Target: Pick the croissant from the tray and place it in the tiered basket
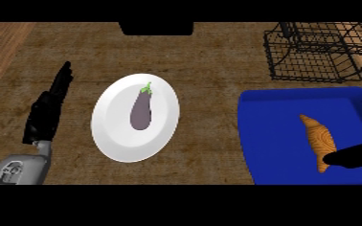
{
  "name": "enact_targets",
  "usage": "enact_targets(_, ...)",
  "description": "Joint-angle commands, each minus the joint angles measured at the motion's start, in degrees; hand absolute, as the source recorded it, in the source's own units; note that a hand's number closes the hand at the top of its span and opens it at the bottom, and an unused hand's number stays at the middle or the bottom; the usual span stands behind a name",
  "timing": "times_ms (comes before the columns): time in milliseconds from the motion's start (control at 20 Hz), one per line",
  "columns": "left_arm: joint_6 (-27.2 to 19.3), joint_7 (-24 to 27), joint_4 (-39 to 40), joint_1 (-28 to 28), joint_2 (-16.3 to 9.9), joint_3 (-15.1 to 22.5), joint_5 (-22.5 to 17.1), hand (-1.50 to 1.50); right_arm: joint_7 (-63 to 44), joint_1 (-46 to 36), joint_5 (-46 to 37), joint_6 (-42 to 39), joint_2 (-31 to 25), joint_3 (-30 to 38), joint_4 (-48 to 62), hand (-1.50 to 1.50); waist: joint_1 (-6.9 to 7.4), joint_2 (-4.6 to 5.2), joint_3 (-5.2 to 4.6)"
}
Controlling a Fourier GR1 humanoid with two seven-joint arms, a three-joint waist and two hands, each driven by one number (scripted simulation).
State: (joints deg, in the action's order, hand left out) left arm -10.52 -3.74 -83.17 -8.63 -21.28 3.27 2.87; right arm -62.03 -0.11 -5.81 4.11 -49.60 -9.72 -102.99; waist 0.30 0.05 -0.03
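An eggplant (141, 110) lies lengthwise in the middle of a white plate (113, 139), green stem pointing away. The plate sits on a brown wooden counter (212, 52). A dark block (157, 28) stands at the counter's far edge.

Matt wood-grain counter (212, 52), glossy white plate (113, 129), black wire basket (311, 52), smooth blue tray (283, 139).

Left hand (47, 109) at view's left edge, fingers straight, pointing up, resting. Right hand (346, 157) at lower right edge, only dark part showing.
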Motion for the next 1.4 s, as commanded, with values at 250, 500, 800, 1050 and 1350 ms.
enact_targets(250, 2.51, -0.32, 1.60, -1.22, 0.13, -3.39, 0.39, 0.00, -6.46, -0.72, -8.40, -3.66, 4.30, -1.88, -0.57, -1.50, -0.33, -0.05, 0.00)
enact_targets(500, 4.13, 1.42, 0.79, 1.38, 0.70, -3.44, 0.03, 0.00, -10.19, -5.79, -14.82, -4.43, 8.34, -5.69, 1.76, -1.50, 0.29, 0.03, -0.01)
enact_targets(800, 1.79, 2.44, 0.07, 1.79, 2.62, -3.26, 3.33, 0.00, -6.86, -2.81, -19.27, -5.44, 11.40, -5.42, 4.14, -1.50, -0.11, 0.00, 0.01)
enact_targets(1050, 3.38, 0.41, 0.68, 0.75, 2.94, -3.27, 3.76, 0.00, -8.41, -0.07, -16.83, -8.63, 11.36, -0.87, -0.75, -1.50, -0.51, -0.09, 0.00)
enact_targets(1350, 3.64, 2.15, -2.04, 4.64, 3.47, -3.99, 3.83, 0.00, -2.54, 1.70, -18.41, -8.97, 12.89, 1.14, 6.12, -1.50, -0.17, -0.12, 0.03)
